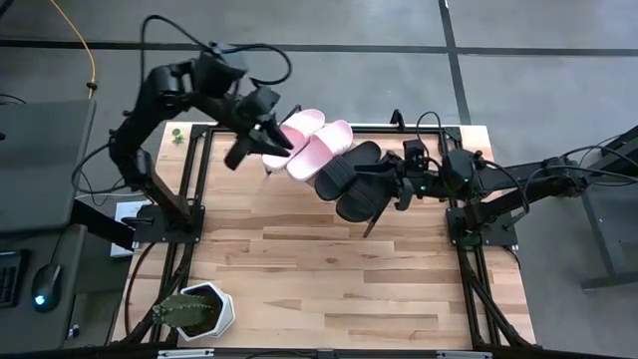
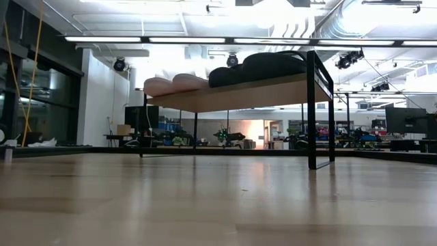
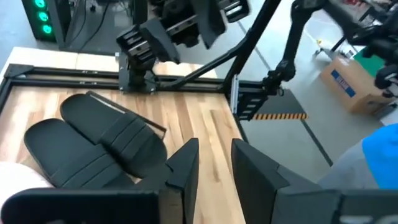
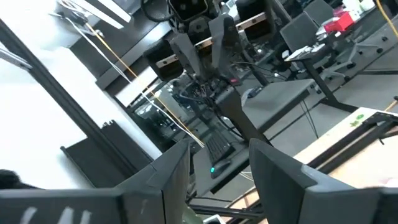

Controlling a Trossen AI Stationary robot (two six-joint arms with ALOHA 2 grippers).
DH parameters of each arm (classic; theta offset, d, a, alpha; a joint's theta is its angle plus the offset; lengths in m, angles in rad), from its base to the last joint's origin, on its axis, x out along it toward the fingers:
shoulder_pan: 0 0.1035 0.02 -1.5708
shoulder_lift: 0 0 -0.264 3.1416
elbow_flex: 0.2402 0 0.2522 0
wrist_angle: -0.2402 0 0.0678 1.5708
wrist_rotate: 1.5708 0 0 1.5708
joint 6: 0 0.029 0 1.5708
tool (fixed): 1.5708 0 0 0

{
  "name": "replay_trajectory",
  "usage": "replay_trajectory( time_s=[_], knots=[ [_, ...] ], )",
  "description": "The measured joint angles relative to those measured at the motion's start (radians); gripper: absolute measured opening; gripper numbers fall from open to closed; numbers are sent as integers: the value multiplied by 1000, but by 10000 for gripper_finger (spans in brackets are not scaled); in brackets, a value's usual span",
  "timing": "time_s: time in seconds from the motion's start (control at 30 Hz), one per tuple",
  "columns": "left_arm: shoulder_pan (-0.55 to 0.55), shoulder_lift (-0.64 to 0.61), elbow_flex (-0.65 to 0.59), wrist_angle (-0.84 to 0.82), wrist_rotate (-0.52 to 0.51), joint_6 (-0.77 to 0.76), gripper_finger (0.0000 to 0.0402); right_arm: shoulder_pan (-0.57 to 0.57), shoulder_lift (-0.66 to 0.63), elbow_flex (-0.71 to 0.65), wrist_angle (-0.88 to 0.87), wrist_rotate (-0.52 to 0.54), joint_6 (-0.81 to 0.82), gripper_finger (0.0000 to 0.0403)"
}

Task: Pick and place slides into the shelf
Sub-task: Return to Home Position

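The shelf, a slanted light wood board on a black wire frame, stands at the table's far middle. Two pale pink slides lie side by side on its left part and two black slides on its right part, all resting on their soles. The black slides also show in the left wrist view. My left gripper hovers over the pink slides' left side, open and empty. My right gripper is over the black slides, open and empty.
A cactus in a white pot stands at the near left corner. Black arm-mount frames run along the table's left and right sides. Bare wood stretches from the shelf to the near edge.
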Motion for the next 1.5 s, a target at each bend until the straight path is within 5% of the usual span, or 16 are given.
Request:
replay_trajectory(
  time_s=[0.2,0.47,0.63,0.97,1.23,1.5],
  knots=[
    [0,-71,0,-12,-13,-32,86,-12,-38,0,2,-31,0,158],
    [0,-142,0,-29,-239,-142,86,-36,-110,0,2,-38,-28,158],
    [-5,-185,-1,13,-278,-156,86,-46,-171,0,3,-46,-106,158],
    [-228,-287,0,266,-347,-112,86,-47,-276,0,-30,-113,-310,158],
    [-392,-323,0,75,-668,-101,85,-47,-373,0,-111,-88,-359,158],
    [-463,-356,0,42,-721,-184,85,-47,-444,0,-234,-8,-330,128]
  ],
)
